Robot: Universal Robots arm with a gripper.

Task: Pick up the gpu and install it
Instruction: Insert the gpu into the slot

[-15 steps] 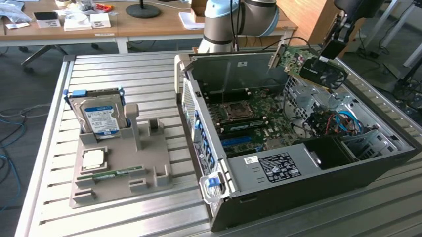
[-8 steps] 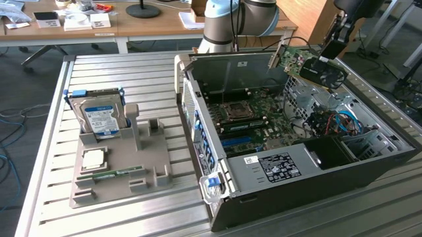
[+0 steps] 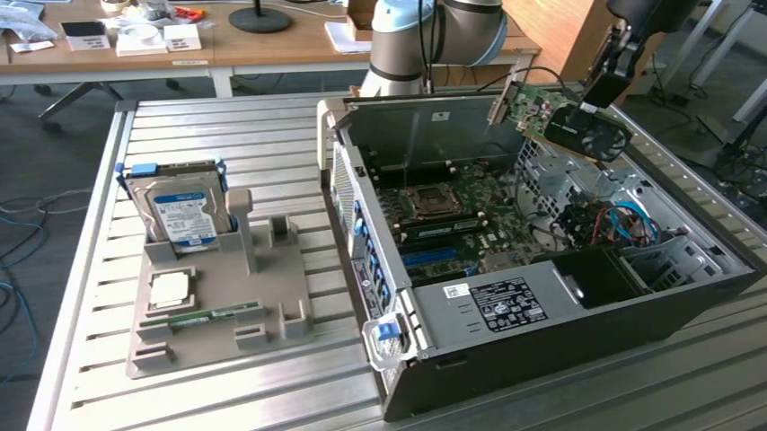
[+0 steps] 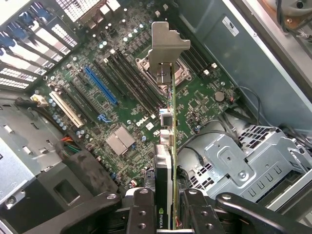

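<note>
Pickup is looking done — the black pincer [image 3: 590,106] is clamping the thin green gpu card with black fan cooler and silver bracket [image 3: 576,126], holding it above the open black computer case [image 3: 540,310] — not yet sitting in the green motherboard [image 3: 468,202].

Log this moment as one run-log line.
gripper: shut on gpu | gpu: held edge-down above motherboard | computer case: open | gpu seated: not yet

Silver arm [image 3: 401,45], blue joint cap [image 3: 501,40], black screw-studded end effector [image 4: 168,210]
</note>
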